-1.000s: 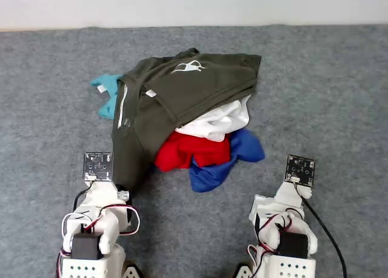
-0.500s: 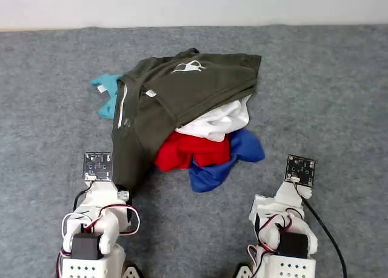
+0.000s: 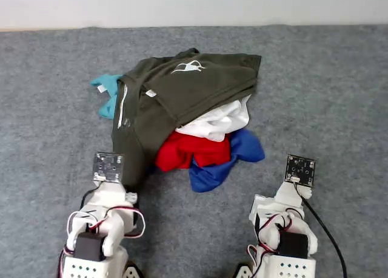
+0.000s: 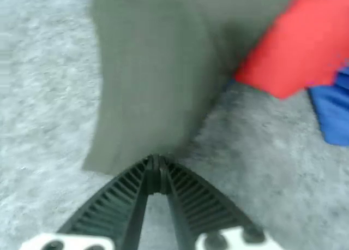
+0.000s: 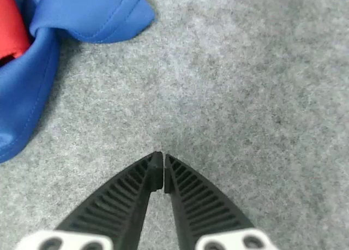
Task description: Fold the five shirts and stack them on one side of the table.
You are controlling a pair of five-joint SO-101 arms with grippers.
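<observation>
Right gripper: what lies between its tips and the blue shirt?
Just bare grey mat between right gripper and blue shirt, seen in the right wrist view.

We can read no words or numbers anywhere. The dark olive-green cotton shirt [image 3: 182, 90] on top of the heap carries a small white printed emblem [image 3: 187, 67], a shape rather than lettering as far as we can tell. A little white sewn-in label [image 3: 151, 93] sits on that shirt, and another white label [image 3: 102, 88] on the teal shirt [image 3: 109, 99] beside it; any print on them is too small for us to read.
</observation>
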